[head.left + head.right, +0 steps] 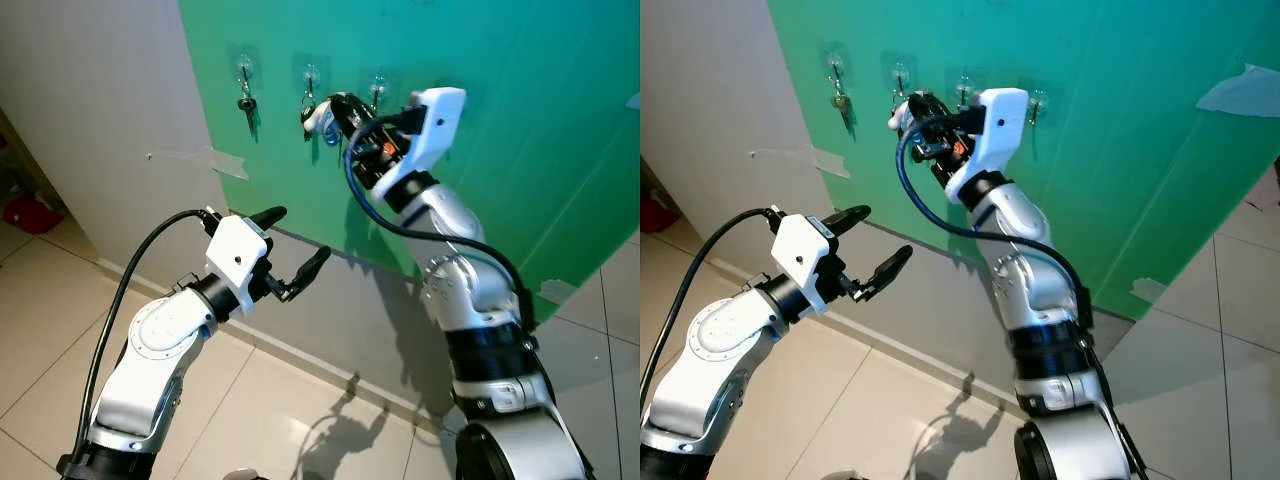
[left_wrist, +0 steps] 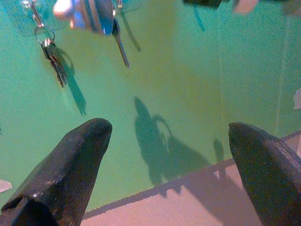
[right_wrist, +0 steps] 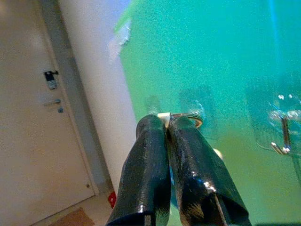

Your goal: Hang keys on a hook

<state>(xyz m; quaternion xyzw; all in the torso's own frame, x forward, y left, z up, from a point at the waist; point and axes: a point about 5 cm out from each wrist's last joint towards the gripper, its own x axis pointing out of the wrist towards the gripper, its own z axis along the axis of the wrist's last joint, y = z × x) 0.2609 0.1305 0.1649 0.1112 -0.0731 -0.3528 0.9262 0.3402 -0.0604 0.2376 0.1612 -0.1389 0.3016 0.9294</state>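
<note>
Looking from the head, I see my right end effector (image 1: 335, 112) up at the green wall (image 1: 520, 150), between two hooks; a slip could bump the hung keys (image 1: 246, 102). Left end effector (image 2: 174, 155) is spread wide, with open room. Right wrist: fingers (image 3: 155, 160) squeeze the key ring (image 3: 188, 118); it could miss the free hook (image 3: 283, 141).

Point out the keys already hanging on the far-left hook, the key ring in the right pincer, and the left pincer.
hanging keys (image 1: 246, 103), left eye view, on the dark key bunch.
key ring (image 3: 188, 116), right wrist view, on the metal loop above the fingertips.
left pincer (image 1: 298, 243), left eye view, midway between its open fingertips.
</note>
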